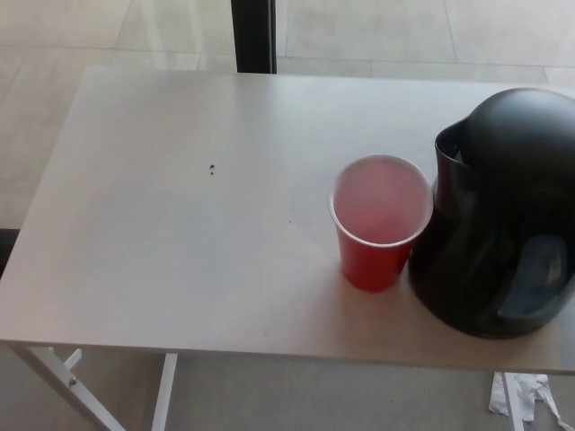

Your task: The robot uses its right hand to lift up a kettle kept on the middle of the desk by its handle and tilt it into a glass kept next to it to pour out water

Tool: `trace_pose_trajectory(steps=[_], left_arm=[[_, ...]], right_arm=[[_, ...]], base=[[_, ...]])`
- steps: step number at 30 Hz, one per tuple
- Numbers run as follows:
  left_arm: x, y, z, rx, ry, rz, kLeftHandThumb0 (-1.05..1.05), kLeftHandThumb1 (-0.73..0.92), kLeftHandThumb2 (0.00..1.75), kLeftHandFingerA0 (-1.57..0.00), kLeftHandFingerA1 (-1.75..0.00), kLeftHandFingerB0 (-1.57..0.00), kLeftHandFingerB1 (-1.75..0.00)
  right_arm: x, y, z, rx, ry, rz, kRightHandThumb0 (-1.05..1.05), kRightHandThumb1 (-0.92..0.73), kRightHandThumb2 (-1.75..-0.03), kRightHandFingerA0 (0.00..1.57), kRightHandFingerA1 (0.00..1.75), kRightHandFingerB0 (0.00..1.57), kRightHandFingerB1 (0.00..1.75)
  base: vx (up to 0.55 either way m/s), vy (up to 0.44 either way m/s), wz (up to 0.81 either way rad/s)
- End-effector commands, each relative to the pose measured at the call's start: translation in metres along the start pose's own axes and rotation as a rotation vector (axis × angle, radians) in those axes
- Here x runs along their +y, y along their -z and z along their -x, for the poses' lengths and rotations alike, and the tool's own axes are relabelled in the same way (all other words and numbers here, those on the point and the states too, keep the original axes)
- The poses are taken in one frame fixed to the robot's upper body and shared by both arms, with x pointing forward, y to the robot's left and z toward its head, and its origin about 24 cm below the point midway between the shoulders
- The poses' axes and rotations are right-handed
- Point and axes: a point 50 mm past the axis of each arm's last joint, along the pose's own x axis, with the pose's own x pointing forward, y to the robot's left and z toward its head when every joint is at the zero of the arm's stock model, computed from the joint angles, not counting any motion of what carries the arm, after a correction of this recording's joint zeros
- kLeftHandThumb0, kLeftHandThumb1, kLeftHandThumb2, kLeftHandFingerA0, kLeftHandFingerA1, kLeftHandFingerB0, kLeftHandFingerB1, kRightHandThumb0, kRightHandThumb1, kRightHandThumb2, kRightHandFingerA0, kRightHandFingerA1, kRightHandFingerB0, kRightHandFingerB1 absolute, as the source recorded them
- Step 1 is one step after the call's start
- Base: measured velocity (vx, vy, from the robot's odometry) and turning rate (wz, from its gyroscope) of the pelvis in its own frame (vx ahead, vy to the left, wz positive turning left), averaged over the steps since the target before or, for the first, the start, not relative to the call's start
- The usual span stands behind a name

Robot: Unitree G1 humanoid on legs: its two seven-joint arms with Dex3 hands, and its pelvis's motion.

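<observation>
The kettle (pixel 503 215) is set right of, just beside, the cup (pixel 381 220); no hand is seen, so finger state cannot be told.

Pale bench (pixel 180 233), matte top washed in soft, even light, with one tiny dark speck (pixel 212 169) left of centre. White metal legs (pixel 67 377) angling down beneath the near left corner. Beyond the far edge, a floor of large light tiles (pixel 404 31) with thin grout lines, brightly lit. Dark upright post (pixel 252 36) rising just behind the far edge. Grey floor below the near edge, with crumpled white paper (pixel 528 395) at lower right.
</observation>
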Motion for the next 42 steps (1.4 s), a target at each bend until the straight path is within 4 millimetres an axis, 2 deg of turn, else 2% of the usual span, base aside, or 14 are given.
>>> trace_pose_trajectory(steps=[1,2,3,7,11,16,17,18,19,20,21,35,37,42], left_arm=[[0.008,-0.006,0.002,-0.005,-0.017,-0.011,-0.69,0.61,1.00,-0.50,-0.61,-0.30,-0.52],[0.008,-0.005,0.002,-0.007,-0.018,-0.008,-0.72,0.61,0.99,-0.51,-0.61,-0.32,-0.52],[0.008,-0.006,0.002,-0.007,-0.017,-0.008,-0.70,0.78,0.64,-0.56,-0.49,-0.37,-0.40],[0.008,-0.007,0.001,-0.009,-0.015,-0.003,-0.71,0.77,0.64,-0.56,-0.49,-0.37,-0.39],[0.010,-0.011,0.001,-0.021,-0.026,-0.010,-0.72,0.78,0.63,-0.58,-0.50,-0.39,-0.41],[0.012,-0.015,0.002,-0.034,-0.018,-0.006,-0.71,0.79,0.64,-0.56,-0.52,-0.37,-0.41],[0.013,-0.015,0.002,-0.033,-0.020,-0.001,-0.75,0.62,1.00,-0.52,-0.62,-0.33,-0.53],[0.013,-0.015,0.002,-0.033,-0.022,0.005,-0.74,0.62,1.00,-0.52,-0.63,-0.32,-0.53],[0.014,-0.015,0.003,-0.035,-0.019,0.006,-0.73,0.63,1.00,-0.52,-0.63,-0.32,-0.54],[0.014,-0.015,0.003,-0.036,-0.020,0.006,-0.73,0.63,1.00,-0.52,-0.63,-0.32,-0.54],[0.014,-0.016,0.003,-0.035,-0.021,-0.001,-0.73,0.63,1.00,-0.51,-0.62,-0.32,-0.53],[0.014,-0.012,0.004,-0.033,-0.014,-0.011,-0.70,0.62,1.01,-0.49,-0.62,-0.30,-0.53],[0.013,-0.010,0.004,-0.034,-0.039,-0.001,-0.74,0.62,1.00,-0.57,-0.63,-0.35,-0.54],[0.014,-0.012,0.003,-0.025,-0.017,0.009,-0.74,0.63,1.00,-0.54,-0.64,-0.33,-0.54]], right_arm=[[0.003,-0.016,-0.003,-0.110,0.137,0.020,-0.12,-0.64,-0.84,0.88,1.67,0.80,1.45],[0.001,-0.019,-0.005,-0.130,0.163,0.013,-0.10,-0.56,-1.00,0.87,1.68,0.78,1.55],[0.000,-0.020,-0.005,-0.134,0.180,-0.007,-0.05,-0.51,-1.14,0.83,1.73,0.75,1.62],[-0.007,-0.029,-0.012,-0.162,0.223,-0.028,-0.04,-0.46,-1.32,0.86,1.75,0.78,1.61],[-0.021,-0.048,-0.028,-0.170,0.284,-0.036,-0.04,-0.47,-1.28,0.87,1.75,0.77,1.61],[-0.036,-0.068,-0.036,-0.219,0.309,-0.047,-0.14,-0.35,-1.42,0.89,1.75,0.79,1.63],[-0.038,-0.071,-0.037,-0.230,0.309,-0.040,-0.11,-0.36,-1.39,0.88,1.75,0.78,1.62],[-0.040,-0.073,-0.038,-0.238,0.308,-0.031,-0.15,-0.36,-1.38,0.89,1.75,0.79,1.62],[-0.041,-0.075,-0.038,-0.241,0.305,-0.041,-0.23,-0.41,-1.20,1.20,1.41,1.03,1.30],[-0.041,-0.076,-0.038,-0.241,0.305,-0.044,-0.23,-0.41,-1.20,1.20,1.41,1.03,1.30],[-0.042,-0.077,-0.039,-0.239,0.307,-0.059,-0.15,-0.39,-1.28,0.90,1.75,0.77,1.62],[-0.041,-0.076,-0.039,-0.177,0.301,-0.085,-0.16,-0.38,-1.26,0.95,1.75,0.79,1.59],[-0.040,-0.076,-0.041,-0.144,0.303,-0.115,-0.17,-0.40,-1.23,0.96,1.75,0.80,1.59],[-0.040,-0.076,-0.044,-0.099,0.319,-0.120,-0.15,-0.44,-1.12,0.96,1.75,0.79,1.57]], base=[[0.00,0.000,0.00],[0.00,0.000,0.00],[0.00,0.000,0.00],[0.00,0.000,0.00],[0.00,0.000,0.00],[0.00,0.000,0.00],[0.00,0.000,0.00],[0.00,0.000,0.00],[0.00,0.000,0.00],[0.00,0.000,0.00],[0.00,0.000,0.00],[0.00,0.000,0.00],[0.00,0.000,0.00],[0.00,0.000,0.00]])
